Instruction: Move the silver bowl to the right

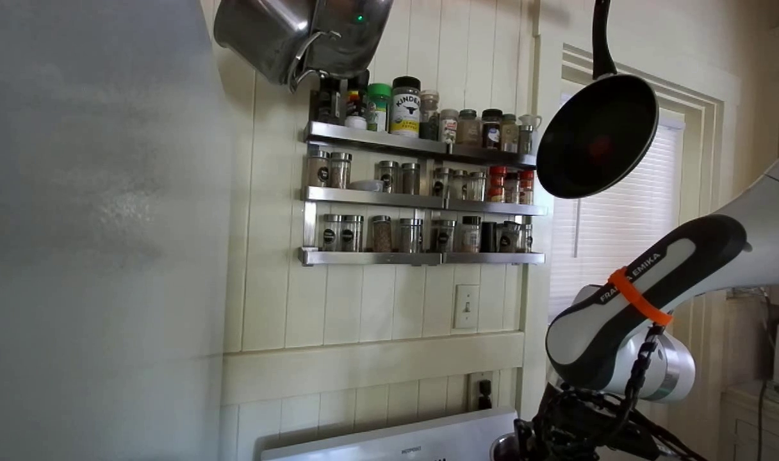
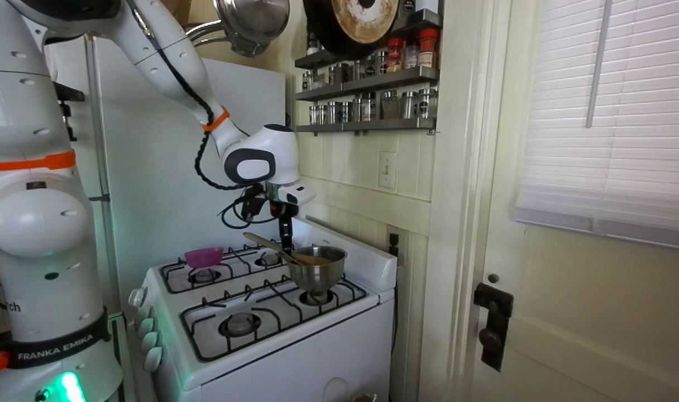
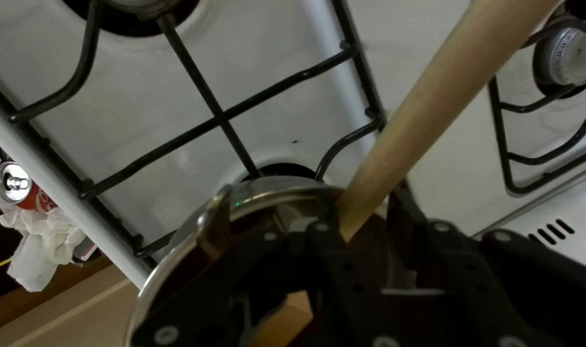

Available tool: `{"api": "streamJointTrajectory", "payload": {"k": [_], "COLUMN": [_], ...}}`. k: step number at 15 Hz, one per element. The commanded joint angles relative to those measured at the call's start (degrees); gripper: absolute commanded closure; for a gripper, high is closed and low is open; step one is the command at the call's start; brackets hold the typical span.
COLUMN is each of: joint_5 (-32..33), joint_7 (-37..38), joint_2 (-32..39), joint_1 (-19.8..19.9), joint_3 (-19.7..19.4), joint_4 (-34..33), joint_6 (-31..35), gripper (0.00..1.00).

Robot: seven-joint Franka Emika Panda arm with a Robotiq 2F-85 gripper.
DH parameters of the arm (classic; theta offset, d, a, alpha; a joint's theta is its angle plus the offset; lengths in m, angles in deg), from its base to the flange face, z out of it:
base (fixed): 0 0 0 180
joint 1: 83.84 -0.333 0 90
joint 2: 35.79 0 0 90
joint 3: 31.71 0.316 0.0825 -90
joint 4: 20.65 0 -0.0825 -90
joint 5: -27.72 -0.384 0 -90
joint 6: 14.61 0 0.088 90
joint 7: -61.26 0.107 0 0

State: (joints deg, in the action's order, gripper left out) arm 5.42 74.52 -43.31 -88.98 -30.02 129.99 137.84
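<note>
Wrist view: can't tell if hand (image 3: 363, 207) grips; in an exterior view bowl (image 2: 318, 278) sits on stove (image 2: 295, 357), hand at its rim, reach looks done, rightward move likely pending.

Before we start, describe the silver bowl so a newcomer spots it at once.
Find the white gas stove, then its backguard. The silver bowl sits beside it, over a rear burner. Unlike the pink bowl, it has a wooden utensil leaning out.

The arm (image 2: 187, 66) reaches outward; the gripper (image 3: 363, 197) points down; its jaws stand apart.
</note>
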Motion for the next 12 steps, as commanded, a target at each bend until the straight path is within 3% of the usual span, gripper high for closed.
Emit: {"api": "streamJointTrajectory", "payload": {"k": [1,3,7,8,9,12], "joint_5": [-1.2,-1.1,-1.1,-1.2,-1.9,-1.9], "joint_7": [-1.0,-1.0,-1.3,-1.4,-1.9,-1.2], "joint_2": [0.5,0.3,-0.7,-0.9,-1.5,-5.4], "joint_1": [0.1,0.3,0.0,0.0,-0.2,0.3], "joint_3": [0.1,0.0,0.2,0.1,0.0,-0.2], "joint_4": [-1.3,-1.8,-2.9,-3.3,-3.6,-3.1], "joint_6": [-1.6,-2.2,-3.2,-5.0,-7.2,-14.3], "gripper": [0.95,1.0,1.0,0.74,0.73,0.53]}}
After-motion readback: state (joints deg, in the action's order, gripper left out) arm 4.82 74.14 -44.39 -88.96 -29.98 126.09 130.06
